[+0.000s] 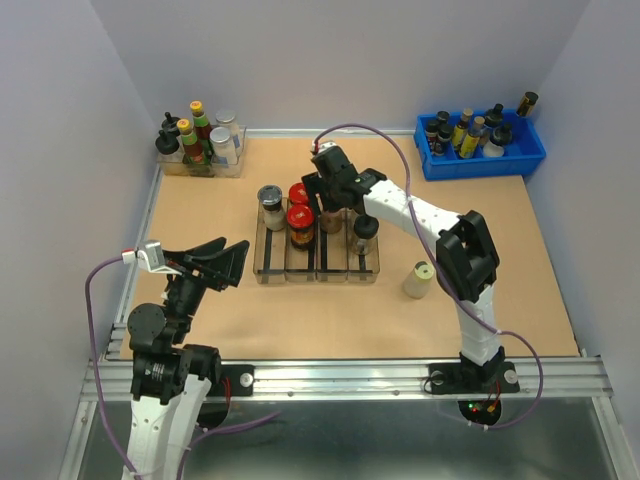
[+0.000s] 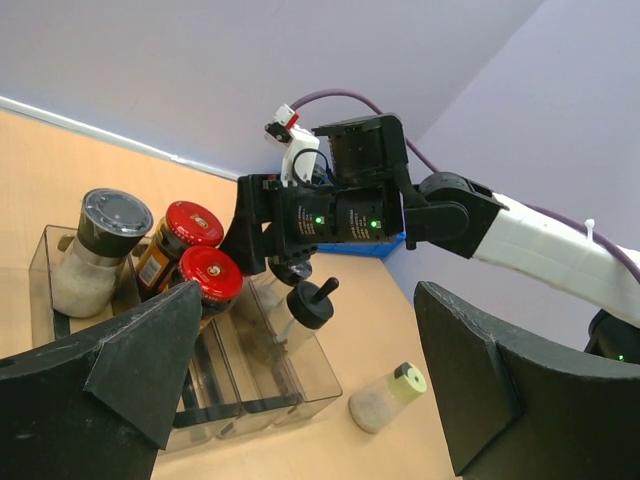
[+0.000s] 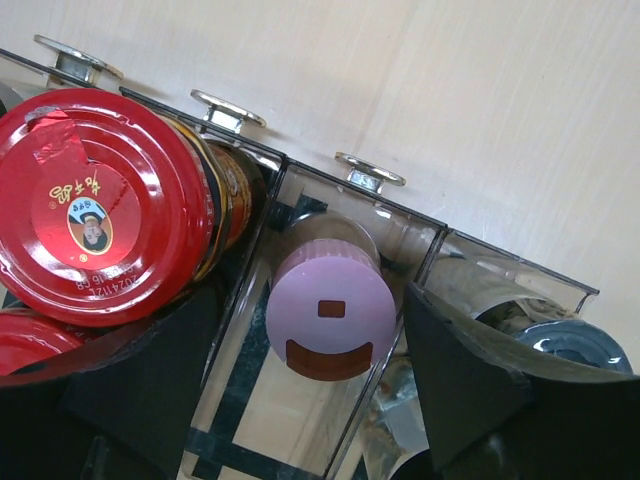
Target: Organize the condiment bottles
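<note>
Tan tabletop, clear rack [image 1: 318,272] at centre frame: the right gripper [image 1: 333,208] straddles the pink-capped jar [image 3: 330,322] standing in its third slot from the left, though I cannot tell whether the fingers are pressing it. A skewed withdrawal could snag a divider or knock the red-lidded jar [image 3: 95,205] just beside. At lower left, the left gripper [image 1: 228,265] gapes empty.

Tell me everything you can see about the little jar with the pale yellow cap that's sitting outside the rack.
The pale-yellow-capped jar is small, with a clear body, glass or plastic by its look, and a pale powder inside. Its cap is pale yellow with a small dark mark on top, and it is on. The jar seems to stand upright on the tan table, to the right of the clear rack and apart from it. Only the table touches it.
</note>
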Tool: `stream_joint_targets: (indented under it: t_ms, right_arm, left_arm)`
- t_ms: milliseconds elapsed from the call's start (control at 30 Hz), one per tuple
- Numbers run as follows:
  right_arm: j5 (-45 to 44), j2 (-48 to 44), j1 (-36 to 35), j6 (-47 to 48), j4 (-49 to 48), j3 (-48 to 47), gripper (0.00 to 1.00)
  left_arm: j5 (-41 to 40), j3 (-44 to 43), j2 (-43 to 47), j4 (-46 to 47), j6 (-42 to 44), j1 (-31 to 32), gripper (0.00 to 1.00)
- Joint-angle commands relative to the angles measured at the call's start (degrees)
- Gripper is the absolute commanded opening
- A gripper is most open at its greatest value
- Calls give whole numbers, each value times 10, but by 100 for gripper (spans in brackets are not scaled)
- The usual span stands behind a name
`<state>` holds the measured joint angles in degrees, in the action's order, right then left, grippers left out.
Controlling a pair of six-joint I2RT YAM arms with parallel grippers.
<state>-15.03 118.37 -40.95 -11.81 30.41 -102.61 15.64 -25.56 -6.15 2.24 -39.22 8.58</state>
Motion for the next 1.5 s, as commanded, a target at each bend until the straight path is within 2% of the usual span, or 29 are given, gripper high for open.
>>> stream_joint_targets:
  t_ms: [0,33,133,267,467,567,633,733,833,867,1000,1233,1467]
  right_arm:
    - [-7,-23,2,-8,-14,-24,82]
    - [-10,-25,2,-8,-13,-24,88]
    - [-32,-44,2,-10,-11,-23,92]
    - [-60,-100,2,-8,-12,-19,92]
    - [-49,-226,2,5,-13,15,91]
    - [-107,-298,2,-5,-12,71,90]
    - [-193,-332,2,-22,-8,139,89]
    - [-249,-391,3,-79,30,206,90]
    - [-266,-445,4,-178,75,297,93]
    - [-269,-459,3,-197,95,344,94]
    - [-263,-530,3,-253,123,427,95]
    - [-275,-555,4,-298,158,491,97]
    - [-249,-555,4,-334,161,548,96]
  left_arm:
    - [4,-27,0,20,10,0,99]
    - [4,-27,0,20,9,0,99]
    - [4,-27,1,20,9,0,99]
    - [4,-27,0,21,8,0,99]
    - [4,-22,0,27,1,0,99]
    - [5,-20,-1,30,-2,0,99]
    - [7,-18,-3,36,-3,0,99]
    - [18,-7,-6,50,-9,0,99]
    - [35,4,-20,63,-15,0,99]
    - [39,6,-24,66,-16,0,99]
    - [46,11,-29,80,-18,0,99]
    - [52,17,-30,91,-29,0,99]
    - [53,21,-26,91,-28,0,99]
